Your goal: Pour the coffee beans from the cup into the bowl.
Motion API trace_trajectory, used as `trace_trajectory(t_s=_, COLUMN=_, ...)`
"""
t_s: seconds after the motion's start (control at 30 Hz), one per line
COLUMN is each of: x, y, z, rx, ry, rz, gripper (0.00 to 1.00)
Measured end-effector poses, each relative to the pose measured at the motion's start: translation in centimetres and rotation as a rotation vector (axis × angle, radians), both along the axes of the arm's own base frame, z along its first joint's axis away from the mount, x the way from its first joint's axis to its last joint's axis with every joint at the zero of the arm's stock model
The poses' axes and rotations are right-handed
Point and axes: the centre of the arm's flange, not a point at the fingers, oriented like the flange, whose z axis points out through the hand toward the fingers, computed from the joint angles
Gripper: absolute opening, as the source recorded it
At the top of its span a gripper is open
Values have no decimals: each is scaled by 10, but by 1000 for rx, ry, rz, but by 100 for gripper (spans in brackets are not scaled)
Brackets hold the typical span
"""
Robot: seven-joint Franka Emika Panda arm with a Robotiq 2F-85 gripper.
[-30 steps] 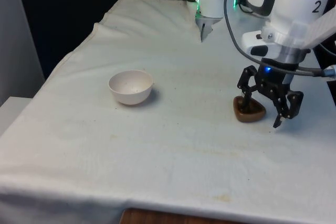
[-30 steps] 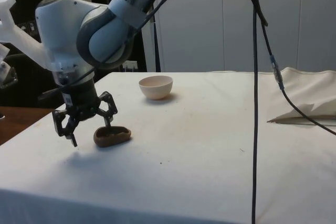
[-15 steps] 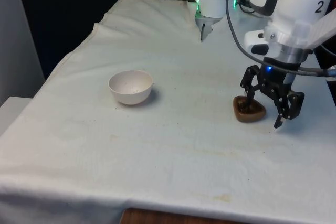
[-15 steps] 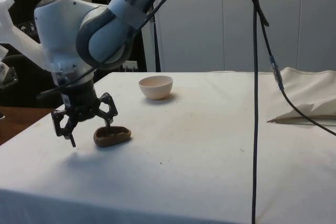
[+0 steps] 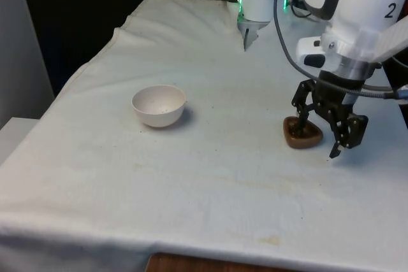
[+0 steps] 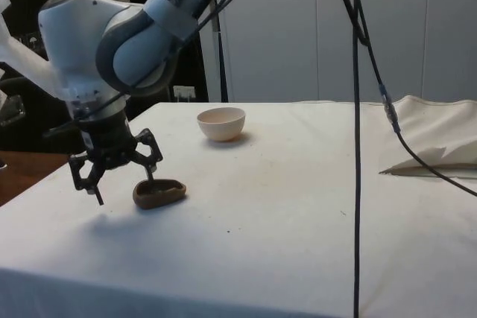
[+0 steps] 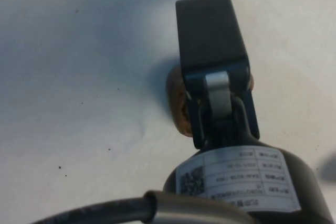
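Note:
A low brown cup (image 5: 299, 141) (image 6: 160, 194) rests on the white cloth near the front view's right edge. My gripper (image 5: 317, 143) (image 6: 125, 191) is open and tilted over it. One finger reaches down inside the cup's rim; the other hangs outside it, just above the cloth on the side away from the bowl. In the wrist view a black finger (image 7: 210, 40) covers most of the cup (image 7: 176, 108), so I cannot see what the cup contains. The white bowl (image 5: 159, 104) (image 6: 221, 123) stands upright towards the front view's left, well apart from the cup.
Black cables (image 6: 356, 109) hang down across the side view. A raised fold of cloth (image 6: 432, 158) lies at the table's far end near the robot's base. The table edge runs well away from the cup on the front view's right.
The gripper has shifted slightly towards the side view's left and tilted a little more. The cup and the bowl have stayed in place.

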Motion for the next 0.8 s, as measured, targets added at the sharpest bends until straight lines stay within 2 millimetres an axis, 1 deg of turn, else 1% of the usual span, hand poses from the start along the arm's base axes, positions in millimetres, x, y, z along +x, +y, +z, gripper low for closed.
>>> trace_trajectory(t_s=0.13, x=4, y=-1, z=2, rx=-13, ry=14, rz=-6, gripper=100)
trace_trajectory(t_s=0.4, x=5, y=1, z=6, rx=-26, ry=25, rz=-7, gripper=100)
trace_trajectory(t_s=0.67, x=1, y=13, z=5, rx=-27, ry=22, rz=-20, gripper=100)
trace_trajectory(t_s=0.8, x=1, y=15, z=3, rx=-27, ry=23, rz=-33, gripper=100)
